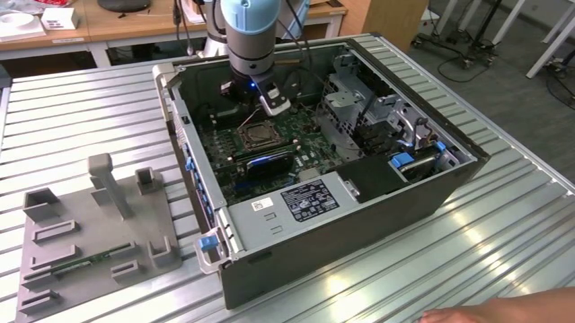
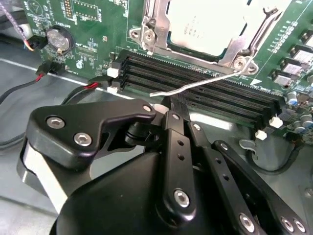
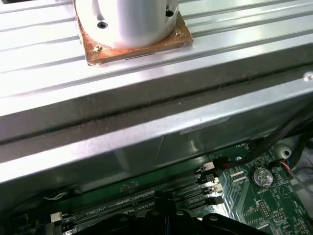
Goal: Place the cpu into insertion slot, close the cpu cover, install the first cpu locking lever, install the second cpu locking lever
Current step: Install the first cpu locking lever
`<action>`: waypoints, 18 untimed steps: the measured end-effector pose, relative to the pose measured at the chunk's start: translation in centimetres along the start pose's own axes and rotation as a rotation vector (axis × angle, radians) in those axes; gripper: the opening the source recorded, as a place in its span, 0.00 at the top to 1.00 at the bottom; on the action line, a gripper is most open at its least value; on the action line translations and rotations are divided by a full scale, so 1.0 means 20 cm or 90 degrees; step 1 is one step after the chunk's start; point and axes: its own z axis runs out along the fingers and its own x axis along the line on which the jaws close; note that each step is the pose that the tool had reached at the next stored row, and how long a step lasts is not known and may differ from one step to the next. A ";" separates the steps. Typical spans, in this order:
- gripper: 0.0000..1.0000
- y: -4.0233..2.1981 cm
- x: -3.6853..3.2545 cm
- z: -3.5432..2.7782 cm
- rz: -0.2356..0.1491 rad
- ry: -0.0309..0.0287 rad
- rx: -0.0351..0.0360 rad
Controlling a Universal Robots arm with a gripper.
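1. Inside the case, the cpu sits in the slot under the closed cover.
2. The gripper has its jaws drawn together, tips just beside a lever's free end.

The ribbed silver counter is brushed metal, softly glossy. The small square cpu has a dull, smooth grey metal top; the thin silver cpu cover framing it gleams. The black claw looks satin, the green circuit board matt.

Arm: light-blue cap, grey body. End effector: black links, silver screws.
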 end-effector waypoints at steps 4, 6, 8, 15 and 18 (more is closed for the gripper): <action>0.89 0.017 -0.002 -0.041 0.001 0.0011 -0.0038; 0.89 0.014 -0.001 -0.046 0.002 0.0021 -0.0087; 0.89 0.004 0.000 -0.050 0.002 0.0022 -0.0109; 0.89 -0.050 0.005 -0.073 0.003 0.0032 -0.0160; 0.89 -0.078 0.001 -0.084 0.003 0.0045 -0.0202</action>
